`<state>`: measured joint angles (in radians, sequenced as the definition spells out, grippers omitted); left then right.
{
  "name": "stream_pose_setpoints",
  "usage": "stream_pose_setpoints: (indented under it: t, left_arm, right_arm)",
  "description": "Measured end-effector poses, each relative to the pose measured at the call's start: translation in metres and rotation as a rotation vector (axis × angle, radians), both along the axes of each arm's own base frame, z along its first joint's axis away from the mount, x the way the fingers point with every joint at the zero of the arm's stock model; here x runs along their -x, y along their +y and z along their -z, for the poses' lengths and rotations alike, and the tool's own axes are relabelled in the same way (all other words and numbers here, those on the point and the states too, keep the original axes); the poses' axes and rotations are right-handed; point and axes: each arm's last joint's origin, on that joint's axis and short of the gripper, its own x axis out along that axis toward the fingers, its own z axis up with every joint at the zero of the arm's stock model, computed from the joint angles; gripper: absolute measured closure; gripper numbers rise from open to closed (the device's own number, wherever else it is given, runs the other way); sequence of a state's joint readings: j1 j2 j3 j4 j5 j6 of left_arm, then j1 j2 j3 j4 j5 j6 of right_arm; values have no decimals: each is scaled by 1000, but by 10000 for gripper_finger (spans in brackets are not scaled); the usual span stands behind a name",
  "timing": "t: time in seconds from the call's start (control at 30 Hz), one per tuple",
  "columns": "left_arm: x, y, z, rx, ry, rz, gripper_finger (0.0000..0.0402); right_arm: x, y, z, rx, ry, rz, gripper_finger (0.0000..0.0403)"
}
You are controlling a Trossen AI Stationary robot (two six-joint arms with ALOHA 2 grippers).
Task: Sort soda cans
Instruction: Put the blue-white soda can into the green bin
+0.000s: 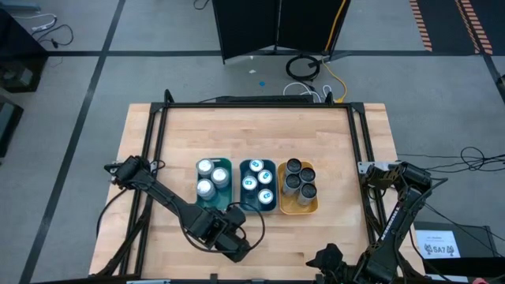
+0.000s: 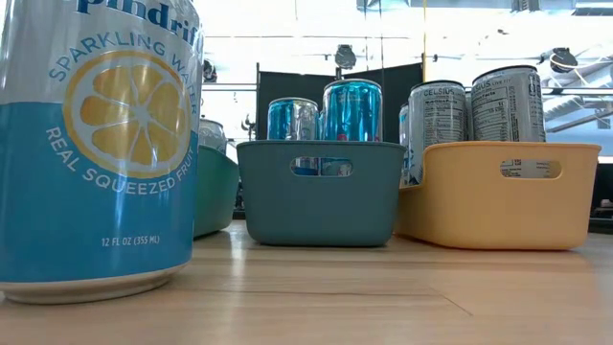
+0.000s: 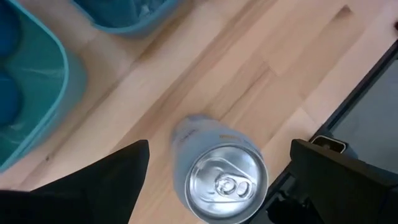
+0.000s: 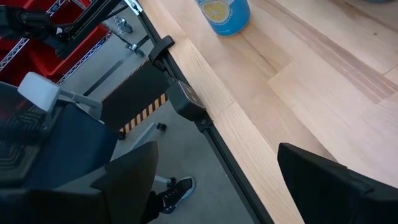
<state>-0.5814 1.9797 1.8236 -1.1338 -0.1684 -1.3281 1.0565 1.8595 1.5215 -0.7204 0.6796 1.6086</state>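
Observation:
A blue-and-white soda can with a lemon picture (image 2: 96,144) stands upright on the table near its front edge, seen also in the right wrist view (image 4: 224,14). My left gripper (image 3: 221,146) hangs open above it, one finger on either side of the can's silver top (image 3: 227,183), clear of both. In the high view my left gripper (image 1: 230,239) hides this can. Other soda cans stand in a green tray (image 1: 226,166), a teal tray (image 1: 258,208) and an orange tray (image 1: 297,210). My right gripper (image 4: 216,148) is open over the table's front edge, holding nothing.
The three trays stand side by side mid-table, shown in the low view as green (image 2: 215,187), teal (image 2: 321,201) and orange (image 2: 498,206). A black frame rail (image 4: 186,102) runs along the table's front edge. A person's shoe (image 4: 177,190) shows on the floor below.

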Motion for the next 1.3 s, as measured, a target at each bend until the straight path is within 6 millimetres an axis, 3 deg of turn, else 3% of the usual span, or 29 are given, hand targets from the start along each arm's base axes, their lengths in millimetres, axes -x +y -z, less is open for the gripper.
stream_pose_setpoints:
  t: [0.3, 0.73, 1.1, 1.3]
  left_arm:
    - [1, -11, 10, -6, 20, 24, 2]
    - [-6, -25, 42, 23, 114, 54, 2]
    - [-3, -23, 43, 1, 149, 63, 4]
    - [-3, -23, 43, 8, 147, 64, 39]
  right_arm:
    - [0, 0, 0, 2, 0, -1, 80]
    - [0, 1, 0, -8, -4, 1, 80]
    - [0, 1, 0, -10, -5, 1, 80]
    - [0, 1, 0, -8, -5, -1, 80]
